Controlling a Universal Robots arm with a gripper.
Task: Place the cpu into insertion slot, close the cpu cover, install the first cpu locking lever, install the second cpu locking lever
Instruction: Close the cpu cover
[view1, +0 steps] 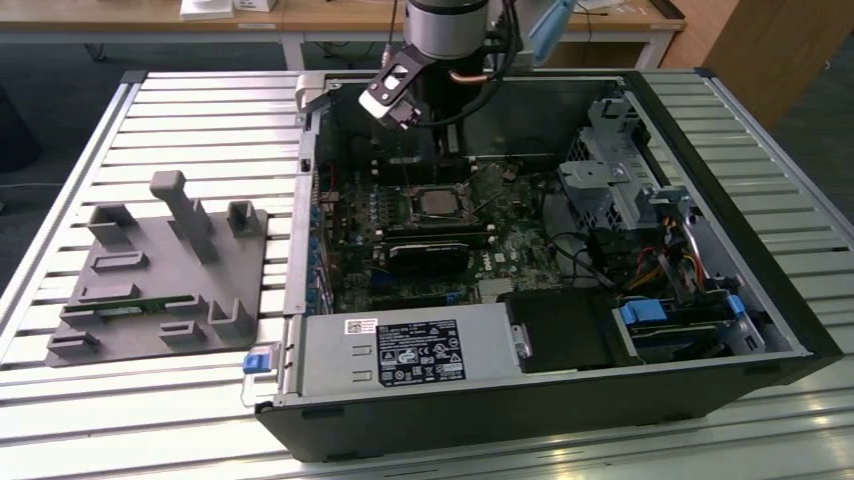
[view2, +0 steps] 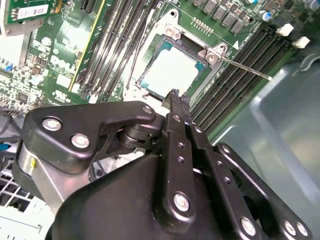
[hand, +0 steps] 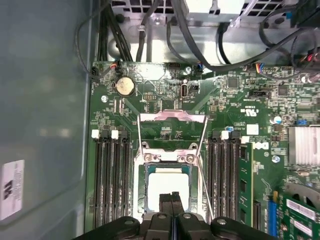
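Cpu is sitting flat in the slot, and I am holding the fingers just over one edge of it, pressed together with nothing between them. In the second wrist view the tips are hanging close over the silver top; whether they are touching it I cannot tell. The cover is looking raised on its hinge beyond the chip, with the board showing through its cut-out. So I am judging the placing done and the closing not yet done. One lever is sticking out sideways over the memory slots.

What I am worrying about is this. With the tips this low and closed to a narrow point, any sideways drift is risking a scrape across the chip, or a nudge tilting it in the slot. A cover coming down on a tilted chip is likely bending the contacts underneath. The free lever is lying near enough to snag on the arm. The case walls, rising off the bench, are crowding the wrist too.
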